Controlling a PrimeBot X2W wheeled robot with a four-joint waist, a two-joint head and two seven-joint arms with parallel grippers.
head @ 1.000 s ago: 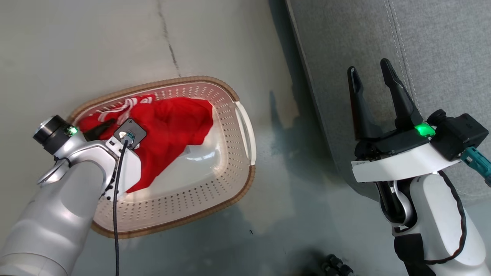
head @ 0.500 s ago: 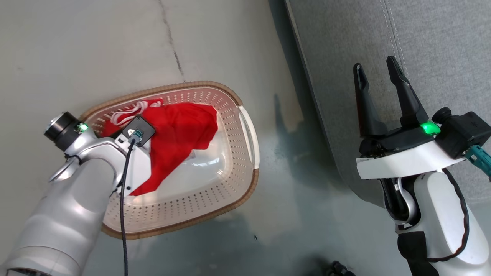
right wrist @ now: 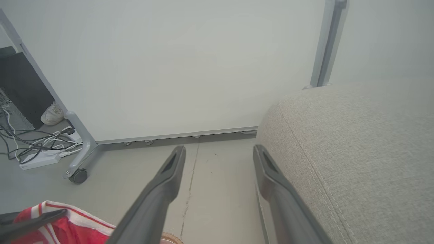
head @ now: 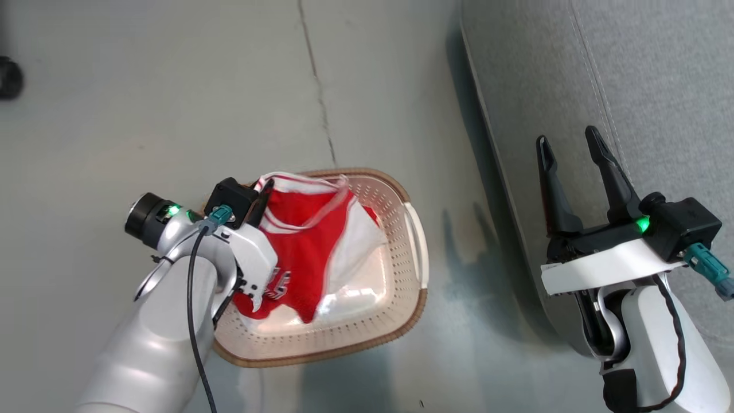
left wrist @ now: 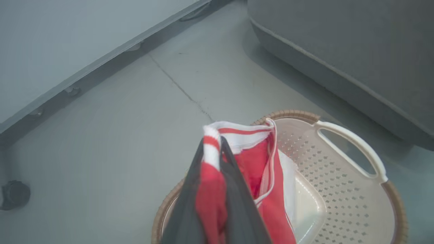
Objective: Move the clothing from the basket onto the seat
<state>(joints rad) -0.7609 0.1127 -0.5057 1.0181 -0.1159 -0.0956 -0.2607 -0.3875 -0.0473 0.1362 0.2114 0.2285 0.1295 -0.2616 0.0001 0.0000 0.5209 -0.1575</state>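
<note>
Red soft sports clothing (head: 304, 252) with white stripes and trim is now pinched at its banded edge by the left gripper (left wrist: 213, 142). Its two dark fingers have closed flat on the fabric; a second ago they stood apart, down in the heap. The garment has since come up and hangs in limp folds, its lower part down in the cream-white perforated plastic basket (head: 401, 269) with a brown woven-look rim.

Judgement: grasp made, lift begun, transfer outstanding.

The right gripper (head: 566, 137) is unchanged, spread wide and empty. Beyond lies smooth grey floor (head: 172, 86) with a hairline crack (head: 321, 103). Farthest is the large grey fabric-upholstered seat (head: 659, 86), coarse-woven, round-cornered and double-stitched, under that waiting gripper; no clothing on the part in view.
</note>
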